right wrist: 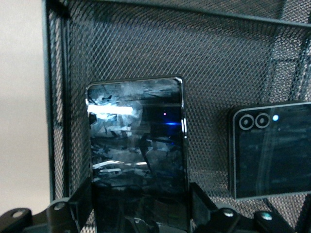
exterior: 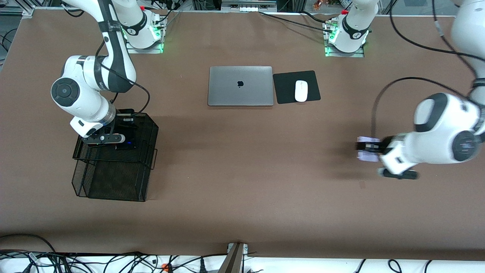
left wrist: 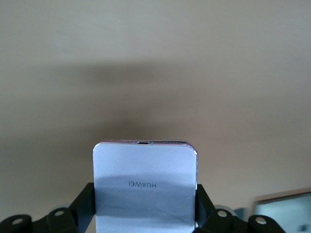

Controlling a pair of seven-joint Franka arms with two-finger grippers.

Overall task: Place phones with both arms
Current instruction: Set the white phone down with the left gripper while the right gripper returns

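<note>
My right gripper (exterior: 123,131) is in the top tier of a black mesh basket (exterior: 113,182) at the right arm's end of the table. It is shut on the long slim black phone (right wrist: 136,155), with fingers (right wrist: 80,201) on both of its edges. The small squarish black phone (right wrist: 272,150) lies on the mesh (right wrist: 218,73) beside it, camera rings up. My left gripper (exterior: 365,148) is above the bare table toward the left arm's end. It is shut on the pale lavender-white phone (exterior: 369,155), whose lettered back shows in the left wrist view (left wrist: 145,174).
A closed silver laptop (exterior: 240,85) lies at the table's middle, toward the arms' bases. Beside it a white mouse (exterior: 301,91) sits on a black pad (exterior: 288,89). Cables run along the table edge nearest the front camera.
</note>
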